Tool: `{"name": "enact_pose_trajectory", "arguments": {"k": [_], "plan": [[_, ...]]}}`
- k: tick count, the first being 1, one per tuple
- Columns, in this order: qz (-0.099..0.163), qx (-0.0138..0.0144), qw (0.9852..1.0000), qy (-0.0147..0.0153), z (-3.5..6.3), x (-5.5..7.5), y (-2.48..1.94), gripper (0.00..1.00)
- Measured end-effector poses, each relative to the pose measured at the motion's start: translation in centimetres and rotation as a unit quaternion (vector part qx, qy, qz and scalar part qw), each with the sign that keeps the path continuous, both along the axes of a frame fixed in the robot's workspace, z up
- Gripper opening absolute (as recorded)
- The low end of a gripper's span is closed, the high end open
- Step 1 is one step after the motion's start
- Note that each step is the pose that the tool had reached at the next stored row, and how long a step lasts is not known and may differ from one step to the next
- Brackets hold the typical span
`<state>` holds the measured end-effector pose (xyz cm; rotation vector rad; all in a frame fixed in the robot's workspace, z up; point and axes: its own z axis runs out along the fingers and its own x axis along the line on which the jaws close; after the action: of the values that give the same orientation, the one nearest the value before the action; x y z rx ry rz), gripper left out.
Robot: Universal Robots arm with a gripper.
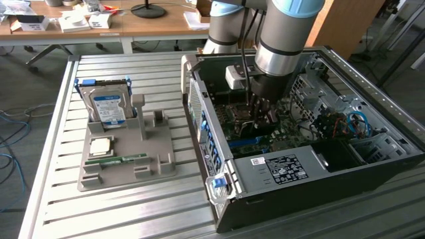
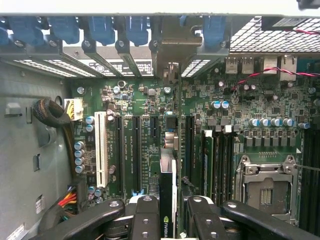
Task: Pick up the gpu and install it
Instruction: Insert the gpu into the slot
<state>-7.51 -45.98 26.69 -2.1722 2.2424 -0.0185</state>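
I am looking at a big silver slatted metal table point(image 1: 119, 209) with an open black computer case point(image 1: 285, 209) lying on it. My grey and blue robot arm point(image 1: 282, 45) reaches down into the case, over the green motherboard point(image 2: 260, 100).

The black 2-finger gripper point(image 2: 168, 212) is clamped on the gpu point(image 2: 168, 182), a thin dark card seen edge-on. The card hangs between the fingers point(image 2: 147, 215), above the board, among the long black slots point(image 2: 135, 150).

I think this step goes well if I keep the card straight up, line its edge with 1 slot, and push gently and evenly.

The card hides its own bottom edge, so I cannot tell which slot is under it or whether it touches. In the exterior view the card is lost in the dark.
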Motion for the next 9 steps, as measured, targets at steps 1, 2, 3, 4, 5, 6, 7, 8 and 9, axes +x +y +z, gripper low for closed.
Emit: {"name": "enact_pose_trajectory", "arguments": {"k": [1, 2, 3, 4, 5, 6, 7, 8, 9], "plan": [[0.000, 0.0000, 1.0000, 0.0000, -0.01, -0.01, 0.00, 0.26], [0.000, 0.0000, 1.0000, 0.0000, -0.02, -0.02, 0.00, 0.26], [0.000, 0.0000, 1.0000, 0.0000, -0.03, -0.02, 0.00, 0.26], [0.000, 0.0001, 1.0000, -0.0001, -0.06, -0.02, 0.00, 0.26], [0.000, 0.0001, 1.0000, -0.0001, -0.09, -0.02, 0.00, 0.26], [0.000, 0.0001, 1.0000, -0.0001, -0.11, -0.03, 0.00, 0.26], [0.000, 0.0000, 1.0000, 0.0000, -0.11, -0.03, 0.00, 0.26], [0.000, 0.0000, 1.0000, 0.0000, -0.11, -0.03, 0.00, 0.26], [0.000, 0.0000, 1.0000, 0.0000, -0.12, -0.03, 0.00, 0.26]]}}
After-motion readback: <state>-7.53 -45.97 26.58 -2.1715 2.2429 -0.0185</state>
